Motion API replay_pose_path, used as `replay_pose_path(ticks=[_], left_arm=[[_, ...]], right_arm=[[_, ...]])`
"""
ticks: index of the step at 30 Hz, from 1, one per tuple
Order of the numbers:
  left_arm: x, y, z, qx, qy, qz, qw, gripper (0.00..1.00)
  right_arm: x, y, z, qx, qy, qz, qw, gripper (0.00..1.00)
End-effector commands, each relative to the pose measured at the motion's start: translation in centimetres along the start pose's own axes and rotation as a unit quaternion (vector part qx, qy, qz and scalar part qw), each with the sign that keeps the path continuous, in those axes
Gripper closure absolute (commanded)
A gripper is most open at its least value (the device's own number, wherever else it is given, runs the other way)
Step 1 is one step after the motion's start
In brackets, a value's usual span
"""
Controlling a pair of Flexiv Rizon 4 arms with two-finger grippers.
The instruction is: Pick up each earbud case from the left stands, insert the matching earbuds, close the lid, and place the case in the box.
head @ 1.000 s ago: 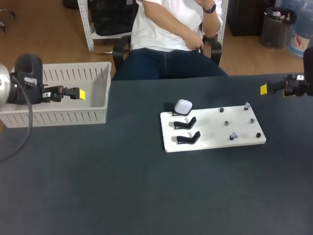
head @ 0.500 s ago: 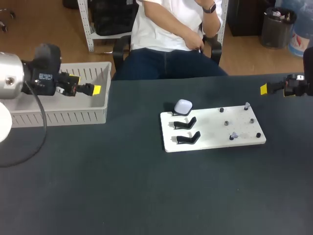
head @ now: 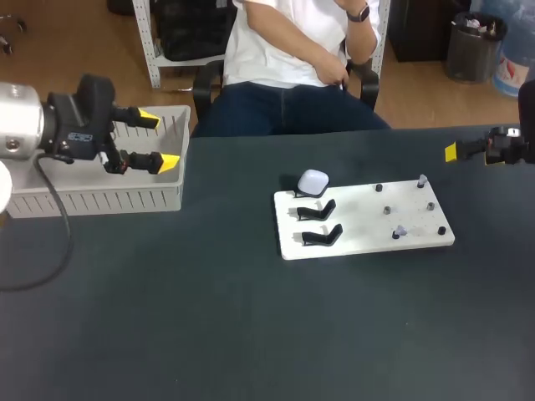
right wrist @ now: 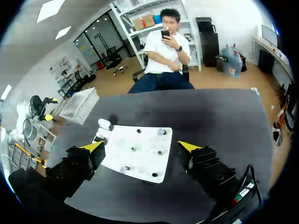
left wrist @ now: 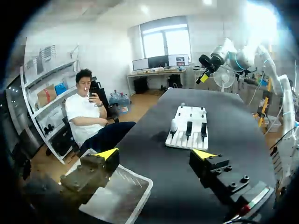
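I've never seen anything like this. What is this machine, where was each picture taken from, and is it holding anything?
It is a robot with two arms at a dark table. One picture looks down from above and behind it: the left arm comes in at its left, above a grey box, and the right arm at the right edge. The two round pictures come from a camera on each wrist, looking out along its yellow-tipped jaws. Both pairs of jaws stand open and hold nothing. On the table lies a white board with three black stands; the rearmost bears a white earbud case, and the other two are empty. Small pegs stand on the board's other half.
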State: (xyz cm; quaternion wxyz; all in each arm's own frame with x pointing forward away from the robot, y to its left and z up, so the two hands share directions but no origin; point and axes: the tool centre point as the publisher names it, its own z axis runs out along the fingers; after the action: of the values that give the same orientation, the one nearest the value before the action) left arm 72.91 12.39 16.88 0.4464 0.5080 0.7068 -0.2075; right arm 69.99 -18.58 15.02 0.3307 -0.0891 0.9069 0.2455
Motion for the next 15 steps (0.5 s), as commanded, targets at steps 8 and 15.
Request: replay_pose_path(ticks=[8,15], left_arm=[[0.3,0.2,0.7,0.054,-0.041,0.009,0.998,0.00],[-0.2,-0.4,5.4,0.071,0.008,0.027,0.997,0.00]], right_arm=[[0.0,0.0,0.0,0.001,0.000,0.000,1.000,0.00],[0.0,0.0,0.0,0.001,0.000,0.000,1.000,0.00]])
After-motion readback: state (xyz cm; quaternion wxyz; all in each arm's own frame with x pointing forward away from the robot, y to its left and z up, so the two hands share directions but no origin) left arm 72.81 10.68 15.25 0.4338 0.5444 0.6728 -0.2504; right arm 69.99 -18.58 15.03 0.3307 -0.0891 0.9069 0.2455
